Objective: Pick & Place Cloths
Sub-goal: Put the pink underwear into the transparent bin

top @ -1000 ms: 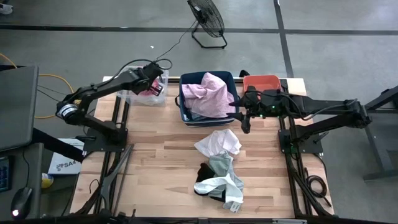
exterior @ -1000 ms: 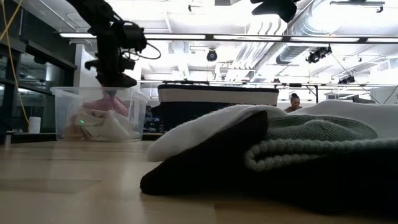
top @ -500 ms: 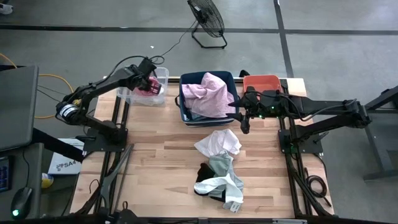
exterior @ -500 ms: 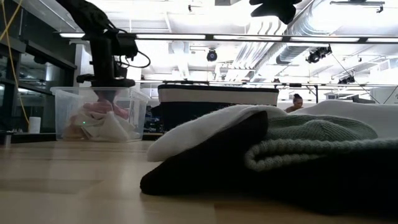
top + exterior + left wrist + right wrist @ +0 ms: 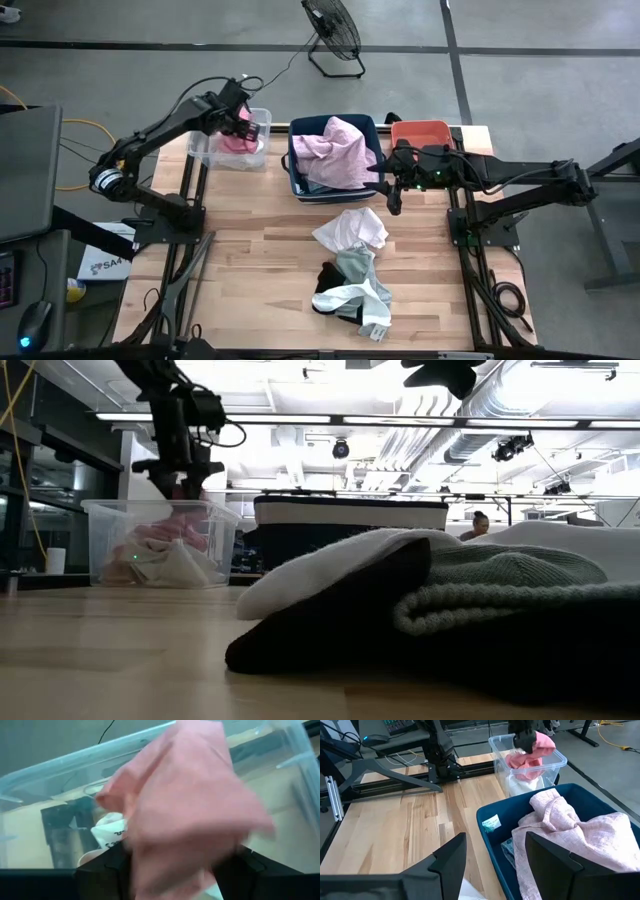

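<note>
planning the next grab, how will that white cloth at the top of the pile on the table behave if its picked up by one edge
The white cloth lies crumpled in soft folds, so it will likely hang limp and unfold. It looks thin, so probably light. It touches the grey cloth below, so it may drag that along.

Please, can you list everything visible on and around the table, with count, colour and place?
Clear plastic bin: one, table's far left.
Pink cloth: one, at the left end effector over the clear bin.
Navy plastic bin: one, far centre.
Light pink cloth: one, heaped in the navy bin.
Coral plastic bin: one, far right.
White cloth: one, table centre.
Pile of grey, black and white cloths: one, near centre.
Floor fan: one, black, beyond the table.
Left end effector: above the clear bin.
Right end effector: open, beside the navy bin.
</note>
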Robot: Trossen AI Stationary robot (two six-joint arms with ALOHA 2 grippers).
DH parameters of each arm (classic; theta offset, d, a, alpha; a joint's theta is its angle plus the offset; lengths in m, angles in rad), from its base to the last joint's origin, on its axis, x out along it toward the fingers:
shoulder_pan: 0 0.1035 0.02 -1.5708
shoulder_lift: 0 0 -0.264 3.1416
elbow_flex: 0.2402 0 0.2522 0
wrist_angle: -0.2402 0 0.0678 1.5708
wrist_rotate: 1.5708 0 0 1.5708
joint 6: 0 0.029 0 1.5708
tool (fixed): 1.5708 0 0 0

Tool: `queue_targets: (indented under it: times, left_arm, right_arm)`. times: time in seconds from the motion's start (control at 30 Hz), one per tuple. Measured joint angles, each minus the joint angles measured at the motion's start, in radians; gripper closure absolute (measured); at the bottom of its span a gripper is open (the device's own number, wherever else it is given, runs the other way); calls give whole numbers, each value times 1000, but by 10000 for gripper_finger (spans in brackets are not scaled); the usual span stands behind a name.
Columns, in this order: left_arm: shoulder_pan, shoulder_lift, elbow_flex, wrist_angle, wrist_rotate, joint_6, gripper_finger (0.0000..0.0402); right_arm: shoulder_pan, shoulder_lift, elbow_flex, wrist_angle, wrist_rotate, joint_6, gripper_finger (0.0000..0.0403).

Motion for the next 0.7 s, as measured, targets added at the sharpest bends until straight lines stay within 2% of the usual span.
queue_targets:
  times: [0.27,0.47,0.57,0.7]
  left_arm:
    - [0,-2,38,-39,-11,-16,196]
    - [0,-2,38,77,-14,-27,196]
    - [0,-2,38,148,-15,-36,206]
    - [0,11,39,165,-8,-59,233]
  right_arm:
    - [0,0,0,-13,0,2,208]
    - [0,0,0,-14,0,2,208]
    - [0,0,0,-14,0,2,208]
    - [0,0,0,-15,0,2,208]
